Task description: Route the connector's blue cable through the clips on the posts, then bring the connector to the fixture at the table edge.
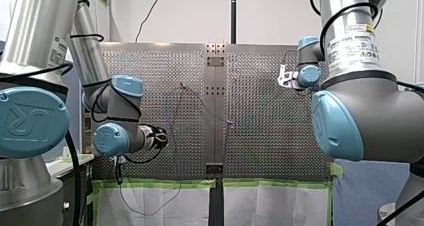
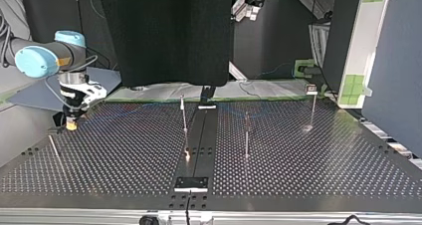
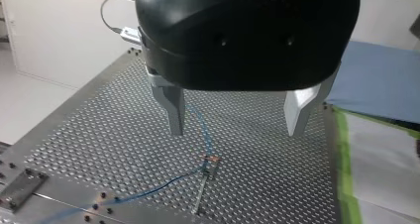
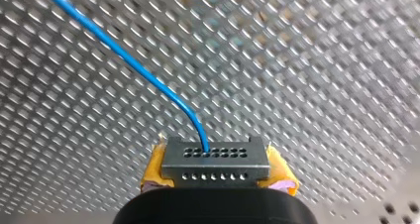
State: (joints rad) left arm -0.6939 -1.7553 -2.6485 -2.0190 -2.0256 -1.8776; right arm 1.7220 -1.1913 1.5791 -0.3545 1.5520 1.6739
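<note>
- connector (image 4: 215, 163): grey block with two rows of small holes, pinched between the yellow pads (image 4: 154, 173) of my right gripper (image 2: 72, 121). jaws pressed against its two sides.
- blue cable (image 4: 124, 58) leaves one hole in the connector's upper row, then curves up and away over the perforated table (image 4: 322, 60).
- top view: my right gripper points down, low over the table near the view's left edge, just beside a thin leaning rod (image 2: 53, 146). cannot tell whether the connector touches the table.
- my left gripper (image 3: 237, 117): black housing, metal fingers (image 3: 174, 110) spread wide, nothing between them. it hovers well above the table.
- under my left gripper stands one of the posts (image 3: 204, 187) with a clip (image 3: 212, 160) at its tip. the blue cable comes to the clip from beyond, bends there and runs off across the table. cannot tell whether it sits inside the clip.
- top view: other posts stand upright, well apart across the table.
- bolted metal plate (image 2: 191, 183) lies on the centre strip at the table's near edge in the top view, well apart from the connector.
- front view: my right gripper is at the table's near left side, my left gripper at its far right.
</note>
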